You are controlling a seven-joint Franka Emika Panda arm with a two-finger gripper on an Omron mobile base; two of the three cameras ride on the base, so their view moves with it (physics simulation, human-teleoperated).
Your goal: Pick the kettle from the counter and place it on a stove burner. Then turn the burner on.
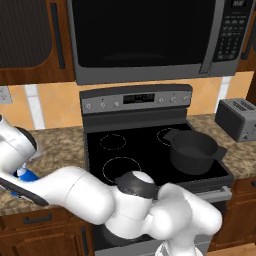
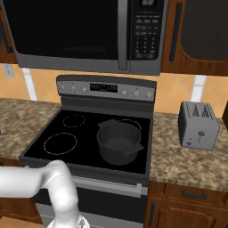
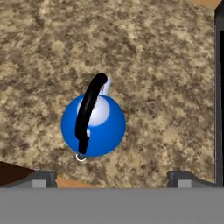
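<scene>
Both base views look forward and down, sharing the stove (image 1: pixel 150 150) (from opposite sides); hand view looks straight down at the counter (image 3: pixel 153 65).

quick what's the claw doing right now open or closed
Claw: open, holding nothing, fingertips spread wide above the kettle on the counter.

A rendered home kitchen: a black glass stove (image 1: pixel 150 150) with a pot (image 1: pixel 192 150), a microwave (image 1: pixel 150 40) above, a toaster (image 2: pixel 198 124) on a granite bench (image 2: pixel 187 162), wooden cabinets (image 1: pixel 30 40).
</scene>
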